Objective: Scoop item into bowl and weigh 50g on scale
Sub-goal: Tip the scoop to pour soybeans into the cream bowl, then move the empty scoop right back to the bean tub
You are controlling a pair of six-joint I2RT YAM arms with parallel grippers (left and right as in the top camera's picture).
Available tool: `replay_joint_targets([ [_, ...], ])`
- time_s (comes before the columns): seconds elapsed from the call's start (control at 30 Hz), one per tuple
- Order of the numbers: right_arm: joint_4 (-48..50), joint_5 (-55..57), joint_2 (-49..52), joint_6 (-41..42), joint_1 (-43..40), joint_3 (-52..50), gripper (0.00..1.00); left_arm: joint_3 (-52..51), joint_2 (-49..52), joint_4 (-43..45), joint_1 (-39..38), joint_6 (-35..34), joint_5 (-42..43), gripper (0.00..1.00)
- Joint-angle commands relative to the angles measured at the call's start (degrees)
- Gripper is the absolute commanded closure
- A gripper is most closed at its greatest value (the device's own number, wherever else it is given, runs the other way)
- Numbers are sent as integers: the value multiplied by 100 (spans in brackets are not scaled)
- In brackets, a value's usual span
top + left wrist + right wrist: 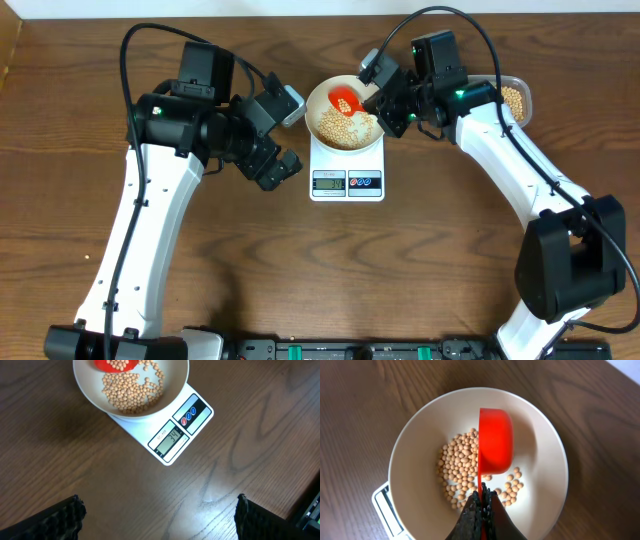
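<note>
The white bowl (pixel 320 100) (pixel 90 390) (pixel 420 425) stands on the white scale (pixel 347 181) (pixel 192 412), with tan beans (pixel 345 126) (pixel 131 391) (pixel 461 460) heaped inside. My right gripper (pixel 383 97) (pixel 482 500) is shut on the thin handle of a red scoop (pixel 343 99) (pixel 495 440), which hangs tipped on its side over the bowl and still carries beans in the left wrist view (pixel 116 364). My left gripper (pixel 282 165) (pixel 159 510) stands open over bare table, just left of the scale, nothing between its fingers.
A clear plastic tub (pixel 515 97) with more beans sits at the back right, behind my right arm. The scale's display (pixel 169 440) and round buttons (pixel 189 415) face the table's front. Brown wooden tabletop surrounds everything.
</note>
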Motion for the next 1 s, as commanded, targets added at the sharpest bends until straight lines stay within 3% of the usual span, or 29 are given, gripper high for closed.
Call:
replay_joint_targets([
  [0.0, -7, -35, -186, -651, 79, 50, 99, -24, -48, -7, -17, -48, 31, 2],
  [0.3, -4, 732, -190, -1646, 262, 50, 99, -24, -48, -7, -17, -48, 31, 2],
  [0.57, 48, 1054, -573, -1757, 319, 50, 99, -24, -48, -7, -17, -48, 31, 2],
  [0.77, 15, 1051, -841, -1270, 295, 50, 99, -22, -48, -7, -17, -48, 31, 2],
  [0.97, 17, 813, -1167, -223, 33, 50, 99, -22, -48, -7, -17, -48, 31, 2],
])
